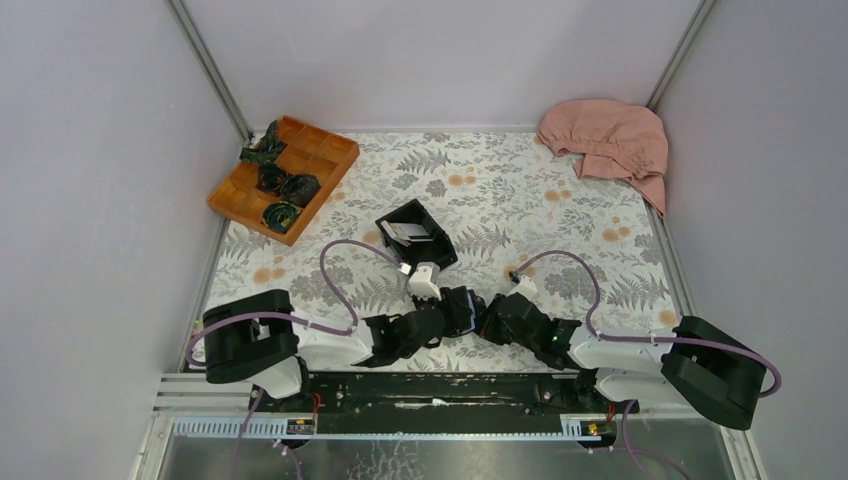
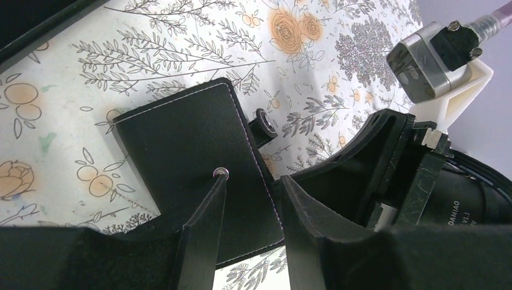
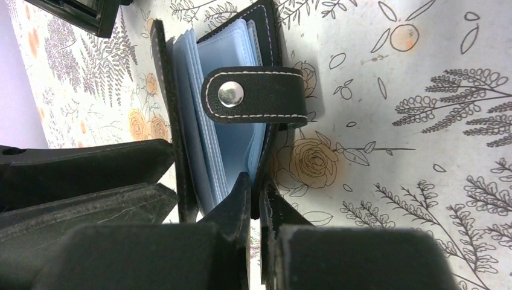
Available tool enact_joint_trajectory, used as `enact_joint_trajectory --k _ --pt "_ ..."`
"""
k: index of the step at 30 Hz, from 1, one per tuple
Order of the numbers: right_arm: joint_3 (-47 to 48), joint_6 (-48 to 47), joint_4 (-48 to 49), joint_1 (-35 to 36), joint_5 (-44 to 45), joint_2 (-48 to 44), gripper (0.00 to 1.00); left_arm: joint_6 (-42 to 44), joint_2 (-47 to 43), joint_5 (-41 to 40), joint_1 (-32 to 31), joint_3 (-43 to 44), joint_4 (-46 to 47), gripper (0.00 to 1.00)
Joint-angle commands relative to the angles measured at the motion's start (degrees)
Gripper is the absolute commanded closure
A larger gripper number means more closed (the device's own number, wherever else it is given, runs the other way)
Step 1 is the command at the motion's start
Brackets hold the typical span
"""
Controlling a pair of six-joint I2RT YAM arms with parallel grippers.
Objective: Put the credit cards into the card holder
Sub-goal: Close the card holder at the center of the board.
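the card holder [image 3: 211, 121] stands half open on the cloth, right at the tips of the right gripper [image 3: 255, 188], whose fingers are pressed together on one black cover. just beyond those fingers the clasp tab [image 3: 253, 96] sticks out sideways, snap showing, and the blue-grey pockets fan out beside them. the other cover [image 2: 187, 139] lies just ahead of the left gripper [image 2: 253, 181]. its fingers are spread, with one tip at the cover's snap stud [image 2: 221, 173], and they seem to clamp nothing.

to my eye the holder is light and floppy, soft covers on a limp spine, so it will want to fold shut or sag. each cover is best pinched at its free edge, away from the spine, leaving the pocket mouths clear. the pockets look thin and slick.

well ahead of both grippers, a white credit card [image 1: 405, 232] rests in the black box [image 1: 432, 250]. it should be stiff, thin, light and slippery. pinching the faces would likely hold better than gripping it across the short edges.
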Motion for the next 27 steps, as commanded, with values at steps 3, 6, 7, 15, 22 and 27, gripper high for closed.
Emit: enact_joint_trajectory --k 3,6,7,15,22,27 --pt "2.0 0.4 1.4 1.5 2.2 1.3 1.0 -2.9 -2.9 -5.3 -1.4 -2.0 -1.0 0.54" --pt "1.7 1.1 1.6 1.9 3.0 1.4 1.0 -5.6 -3.6 -7.6 -2.3 -1.7 -4.5 0.54" --pt "1.6 1.4 1.8 2.1 3.3 1.4 1.0 -6.7 -3.8 -8.2 -2.8 -1.5 -5.5 0.54" --pt "1.4 3.2 2.6 5.6 7.5 1.1 0.89 -15.0 -1.9 -12.0 -5.9 -0.8 -11.4 0.55" --pt "1.4 3.6 1.3 6.7 8.9 0.5 0.76 -22.6 -3.4 -19.6 -11.3 -1.4 -17.0 0.57" --pt "1.3 3.6 0.8 7.5 9.5 -0.3 0.67 -27.0 -3.4 -23.4 -13.9 -0.6 -21.9 0.59"
